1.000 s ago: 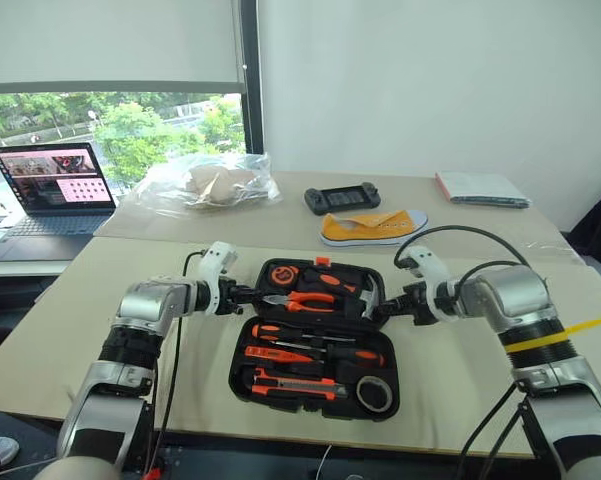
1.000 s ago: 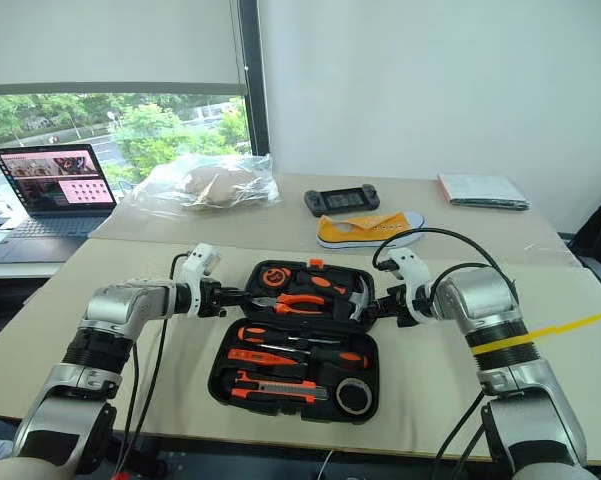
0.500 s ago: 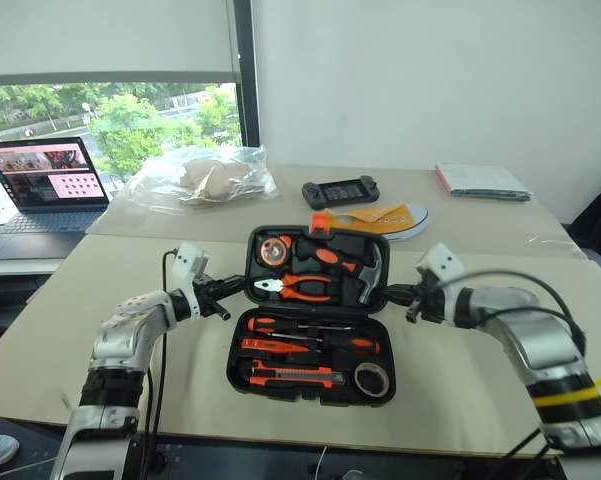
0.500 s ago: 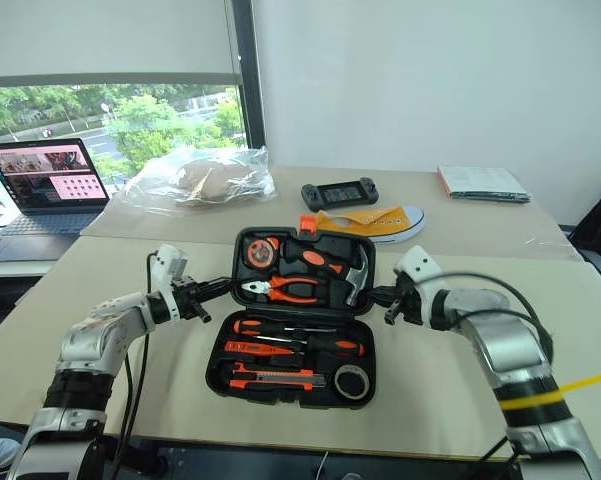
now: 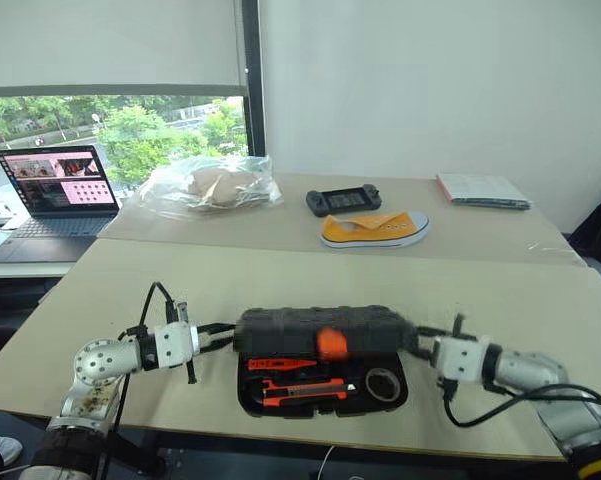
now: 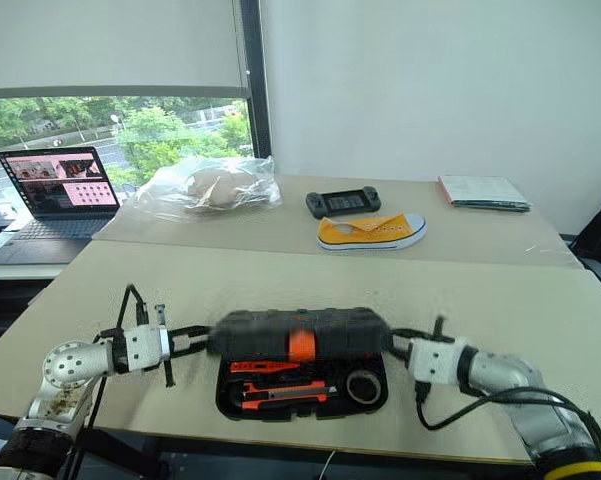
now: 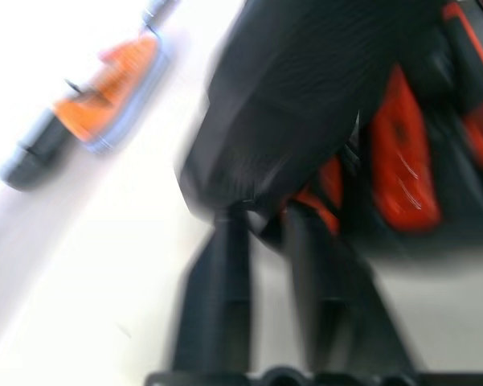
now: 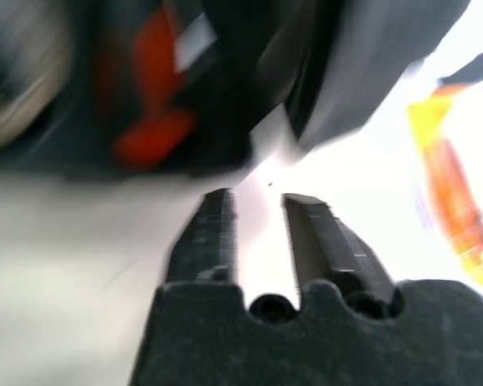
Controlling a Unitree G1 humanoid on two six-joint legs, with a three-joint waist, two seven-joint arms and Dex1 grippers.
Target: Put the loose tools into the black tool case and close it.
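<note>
- Since a second ago the lid of the black tool case has swung down from lying flat open to hanging low over the tray, not yet shut; both arms have dropped and drawn back toward the near edge of the counter.
- Left gripper: its fingers stand a narrow gap apart, tips at the lid's left end; whether they touch it cannot be told, and they clamp nothing.
- Right gripper: its fingers are likewise slightly parted, with pale counter showing between them, just beside the lid's right end and holding nothing.
- No writing on the case can be read.
- Case: black plastic, rounded corners, ribbed outer face, with a small orange latch at the middle of the lid's front edge.
- In the front strip of the tray, below the lid, lie an orange-black utility knife, an orange-handled screwdriver and a small dark tape roll.
- Farther back on the counter: a yellow sneaker, a black handheld game console, a crinkled clear plastic bag, a laptop and a flat booklet.
</note>
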